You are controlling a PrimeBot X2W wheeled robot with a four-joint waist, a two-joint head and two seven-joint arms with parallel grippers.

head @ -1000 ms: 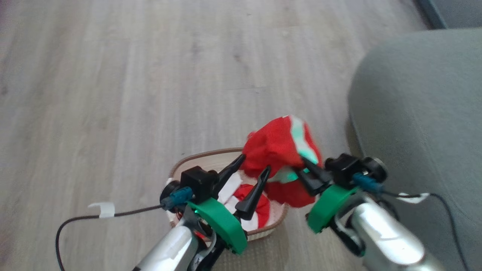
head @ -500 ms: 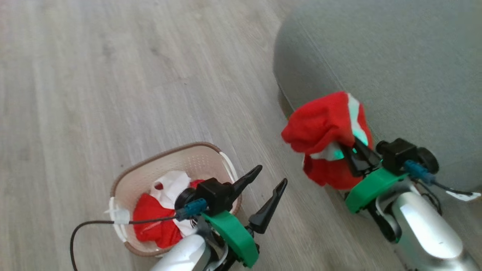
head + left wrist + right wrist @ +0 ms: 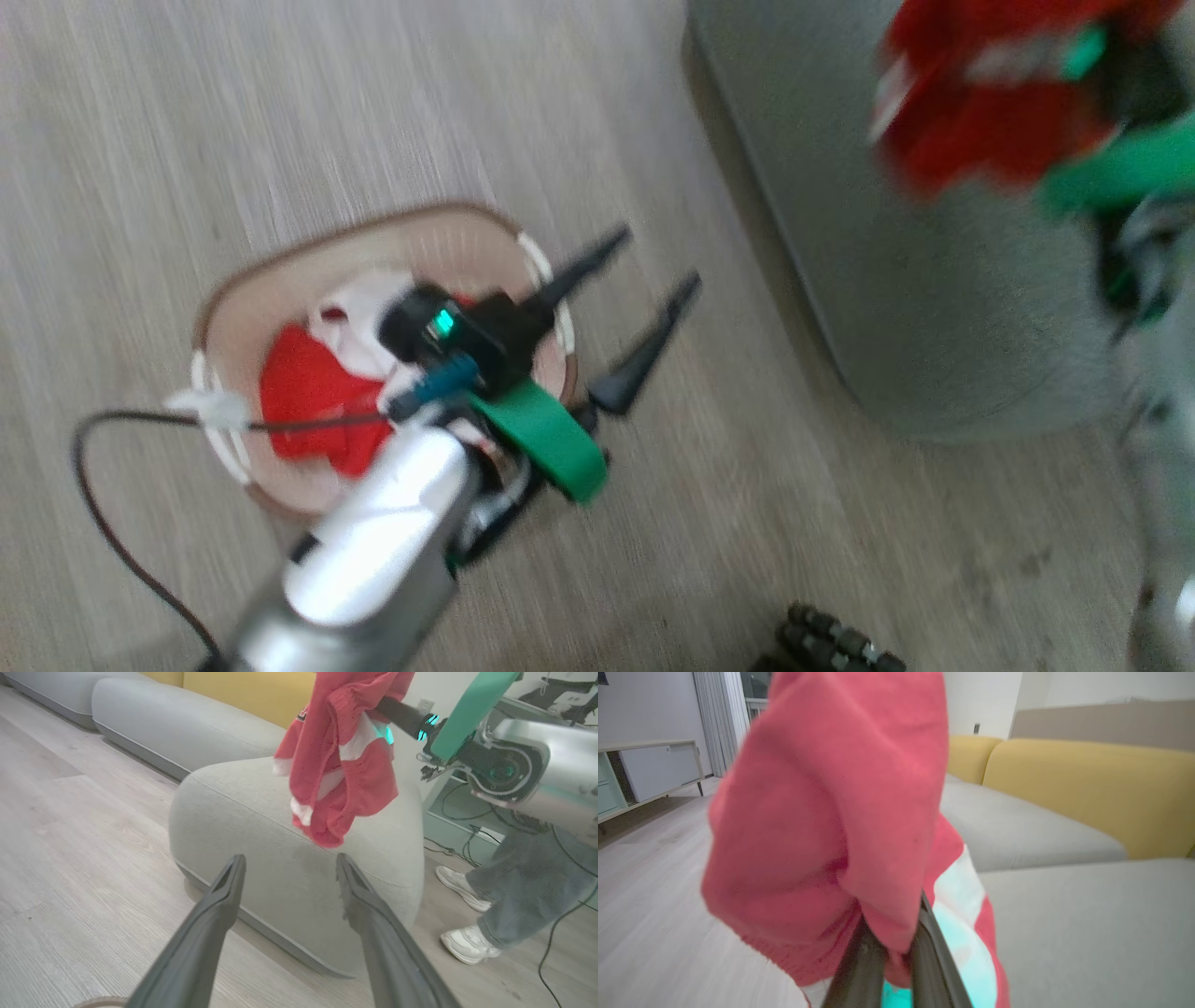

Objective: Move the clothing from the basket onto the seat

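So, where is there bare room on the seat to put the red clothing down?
The seat has a bare top: a wide grey patch between its rounded corner and the clothing that hangs from the shut right gripper above it. Crowded: the basket, with more red and white fabric in it, and the floor beside the seat, where a person's shoes stand.

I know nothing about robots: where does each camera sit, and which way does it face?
Head view: on the robot's head, looking down at the floor, basket and seat; shows the left arm and open left gripper.
Left wrist view: on the left wrist, facing the seat past its own spread fingers.
Right wrist view: on the right wrist, facing the red garment clamped by the right gripper.
Shared: both wrist views show that garment and the seat.
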